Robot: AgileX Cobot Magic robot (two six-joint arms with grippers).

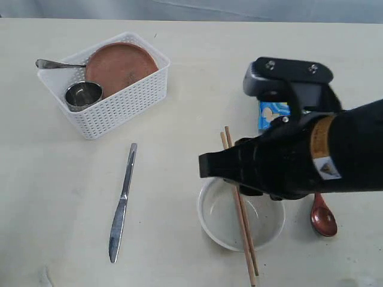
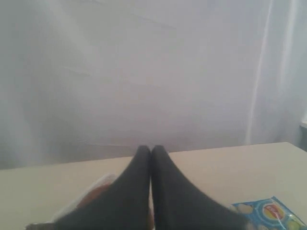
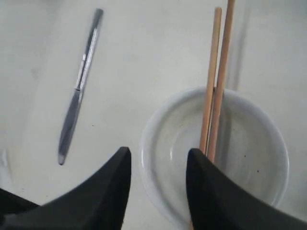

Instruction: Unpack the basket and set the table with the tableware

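The white basket (image 1: 128,98) stands at the back left and holds the reddish-brown plate (image 1: 119,64), the steel cup (image 1: 82,94) and a steel handle (image 1: 57,63) poking over its rim. On the table (image 1: 179,119) lie the knife (image 1: 121,203) (image 3: 79,86), the pale bowl (image 1: 206,222) (image 3: 249,143) with the chopsticks (image 1: 242,221) (image 3: 217,81) across it, and the wooden spoon (image 1: 323,220). My right gripper (image 1: 204,166) (image 3: 158,155) hovers open over the bowl's rim, holding nothing. My left gripper (image 2: 151,150) is shut and empty; the exterior view does not show it.
A blue chips bag (image 1: 272,113) (image 2: 271,213) lies behind the right arm. The right arm's black body (image 1: 311,155) covers part of the bowl and the spoon's handle. The basket shows as a blur (image 2: 84,196) beside the left fingers.
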